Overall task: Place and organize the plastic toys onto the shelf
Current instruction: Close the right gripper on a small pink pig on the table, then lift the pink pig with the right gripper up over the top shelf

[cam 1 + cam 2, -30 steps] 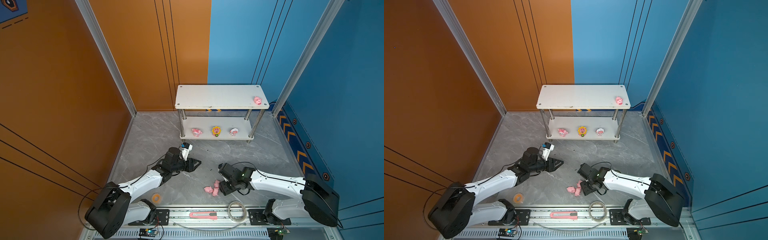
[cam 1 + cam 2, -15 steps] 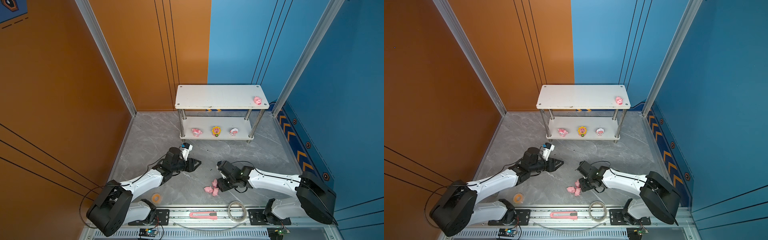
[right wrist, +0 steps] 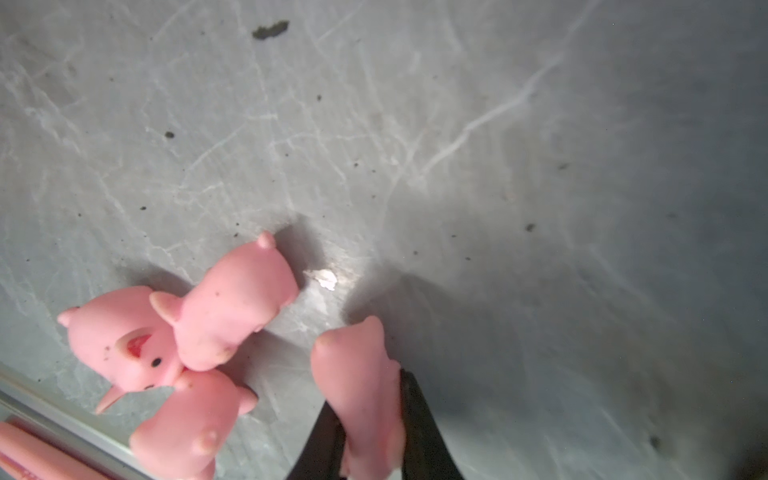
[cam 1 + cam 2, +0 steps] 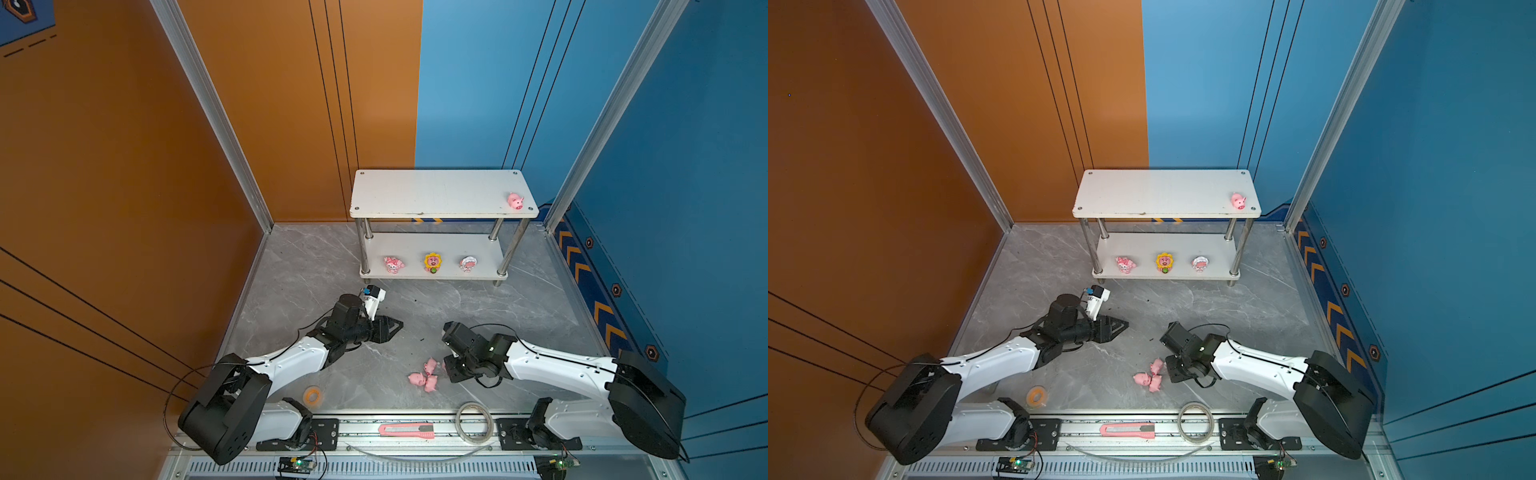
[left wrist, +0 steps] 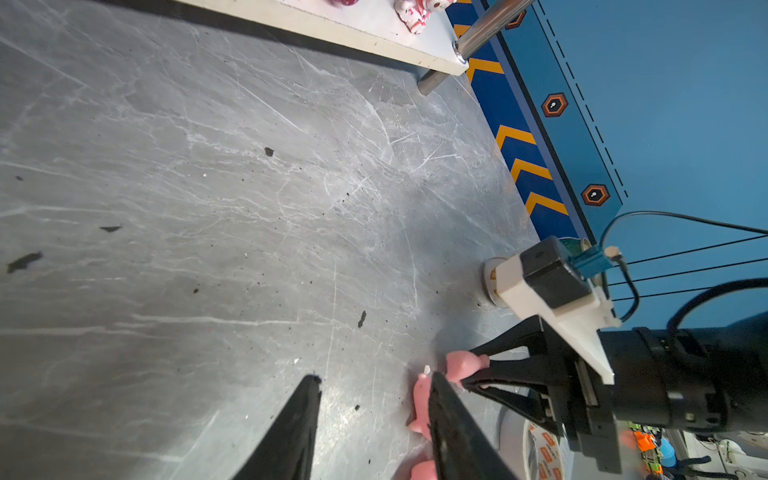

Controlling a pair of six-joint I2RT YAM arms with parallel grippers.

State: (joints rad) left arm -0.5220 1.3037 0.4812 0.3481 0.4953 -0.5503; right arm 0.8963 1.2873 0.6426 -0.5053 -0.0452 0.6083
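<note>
Since a second ago the right pincer (image 3: 368,409) has been closing: its jaws now clamp one pig (image 3: 353,365) lying on the desk (image 4: 498,307), just beside three loose pigs (image 3: 232,307). Left pincer (image 5: 374,379) hovers nearby, jaws apart, empty. A fifth pig (image 4: 515,201) sits on the shelf (image 4: 436,193), top tier; three figurines (image 4: 433,262) stand on the lower. Only the fingertips seem to hold that rounded body, so a quick lift could squeeze it out and scatter the others.
</note>
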